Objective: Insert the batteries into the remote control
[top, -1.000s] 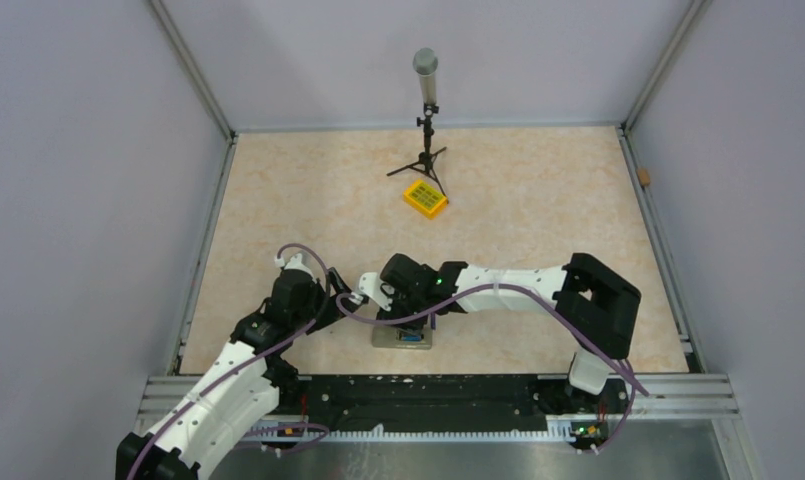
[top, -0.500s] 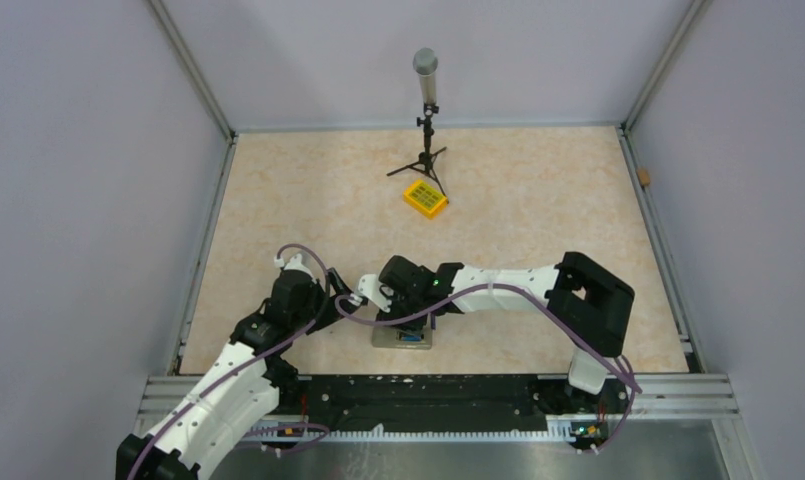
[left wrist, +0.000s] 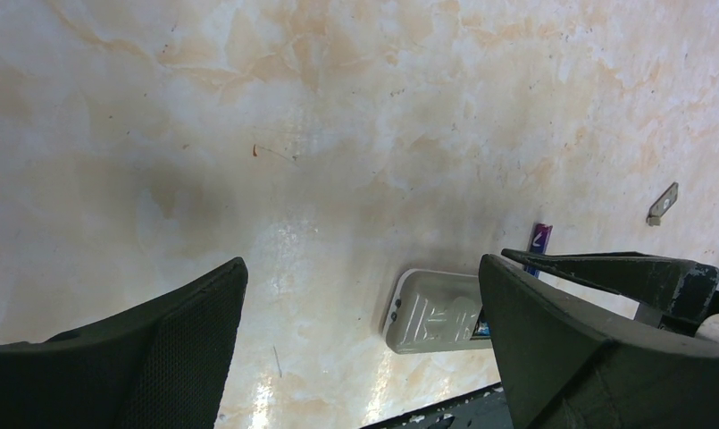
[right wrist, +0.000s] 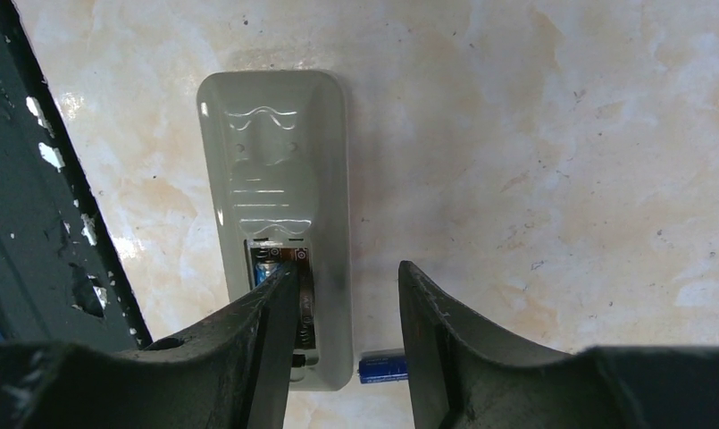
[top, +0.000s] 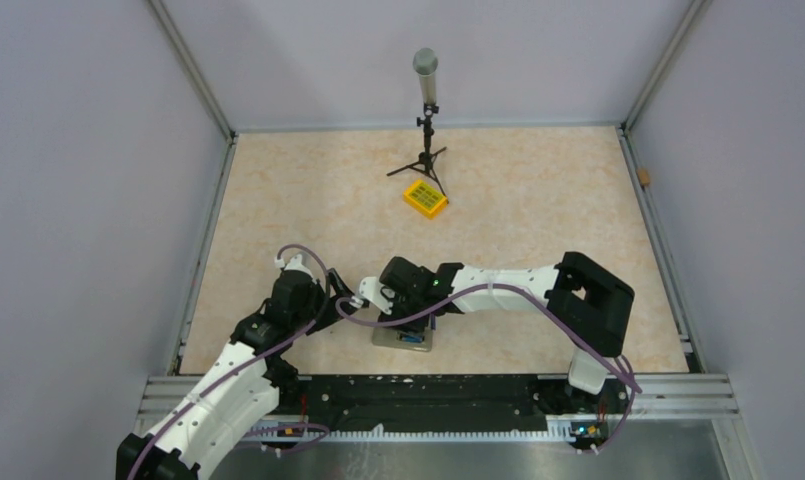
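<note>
The remote control (right wrist: 275, 179) lies back up near the table's front edge, also in the top view (top: 403, 339) and the left wrist view (left wrist: 431, 313). Its battery compartment is open with one blue battery (right wrist: 264, 264) inside. A second blue battery (right wrist: 380, 367) lies on the table beside the remote's compartment end. My right gripper (right wrist: 346, 277) is open and empty right above the remote, one finger (right wrist: 275, 322) over the compartment. My left gripper (left wrist: 363, 262) is open and empty, above bare table left of the remote.
A yellow box with green keys (top: 425, 198) and a microphone on a tripod (top: 426, 120) stand at the back. A black rail (top: 418, 390) runs along the front edge close to the remote. A small grey piece (left wrist: 663, 204) lies on the table beyond the right gripper.
My right arm has shifted slightly left and settled over the remote. The left arm has not moved, but the remote has turned slightly.
</note>
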Robot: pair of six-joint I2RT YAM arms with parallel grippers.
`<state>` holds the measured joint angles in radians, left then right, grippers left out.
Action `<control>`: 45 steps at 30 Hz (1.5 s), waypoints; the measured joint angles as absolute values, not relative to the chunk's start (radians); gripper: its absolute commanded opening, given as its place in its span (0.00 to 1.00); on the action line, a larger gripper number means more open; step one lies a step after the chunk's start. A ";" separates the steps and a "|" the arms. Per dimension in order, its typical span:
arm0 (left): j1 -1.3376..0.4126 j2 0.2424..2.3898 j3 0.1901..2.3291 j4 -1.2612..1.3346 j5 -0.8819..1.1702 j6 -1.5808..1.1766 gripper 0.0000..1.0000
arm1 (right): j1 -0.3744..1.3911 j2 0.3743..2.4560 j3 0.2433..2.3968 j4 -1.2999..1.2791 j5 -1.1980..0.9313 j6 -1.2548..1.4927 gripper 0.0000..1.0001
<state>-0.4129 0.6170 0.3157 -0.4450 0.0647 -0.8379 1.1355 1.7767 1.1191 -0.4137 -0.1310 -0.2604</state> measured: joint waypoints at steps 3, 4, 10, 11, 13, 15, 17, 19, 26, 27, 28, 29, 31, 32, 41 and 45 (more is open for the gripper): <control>-0.413 0.617 0.316 -0.445 0.067 -0.838 0.99 | 1.135 1.777 1.119 -0.421 -0.138 -0.262 0.44; -0.413 0.617 0.316 -0.445 0.068 -0.838 0.99 | 1.135 1.777 1.119 -0.424 -0.141 -0.262 0.44; -0.413 0.617 0.316 -0.445 0.072 -0.839 0.99 | 1.133 1.773 1.099 -0.411 -0.152 -0.259 0.44; -0.413 0.617 0.316 -0.445 0.073 -0.839 0.99 | 1.131 1.772 1.098 -0.410 -0.154 -0.258 0.44; -0.413 0.617 0.316 -0.445 0.076 -0.839 0.99 | 1.129 1.769 1.093 -0.403 -0.157 -0.255 0.44; -0.413 0.617 0.316 -0.444 0.082 -0.839 0.99 | 1.129 1.768 1.092 -0.402 -0.157 -0.250 0.44; -0.413 0.617 0.316 -0.444 0.087 -0.839 0.99 | 1.129 1.768 1.092 -0.401 -0.156 -0.249 0.44; -0.413 0.617 0.316 -0.443 0.090 -0.839 0.99 | 1.129 1.768 1.092 -0.401 -0.154 -0.243 0.44; -0.413 0.618 0.306 -0.436 0.100 -0.839 0.99 | 1.129 1.757 1.092 -0.406 -0.121 -0.234 0.45; -0.413 0.619 0.305 -0.434 0.102 -0.839 0.99 | 1.129 1.753 1.092 -0.406 -0.117 -0.233 0.45; -0.413 0.620 0.305 -0.432 0.106 -0.839 0.99 | 1.129 1.748 1.092 -0.407 -0.112 -0.231 0.45; -0.413 0.622 0.305 -0.430 0.109 -0.839 0.99 | 1.129 1.742 1.092 -0.408 -0.106 -0.231 0.45; -0.413 0.627 0.305 -0.425 0.115 -0.839 0.99 | 1.129 1.732 1.092 -0.408 -0.098 -0.229 0.45; -0.413 0.629 0.305 -0.422 0.117 -0.839 0.99 | 1.129 1.728 1.092 -0.408 -0.095 -0.226 0.45; -0.413 0.682 0.305 -0.388 0.183 -0.833 0.99 | 1.129 1.650 1.091 -0.428 -0.076 -0.188 0.44; -0.413 0.734 0.302 -0.350 0.250 -0.831 0.99 | 1.129 1.571 1.073 -0.426 -0.065 -0.129 0.42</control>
<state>-0.4129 0.7341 0.3019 -0.3496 0.2504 -0.8307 1.1290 1.5707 1.0725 -0.4259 -0.0647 -0.1291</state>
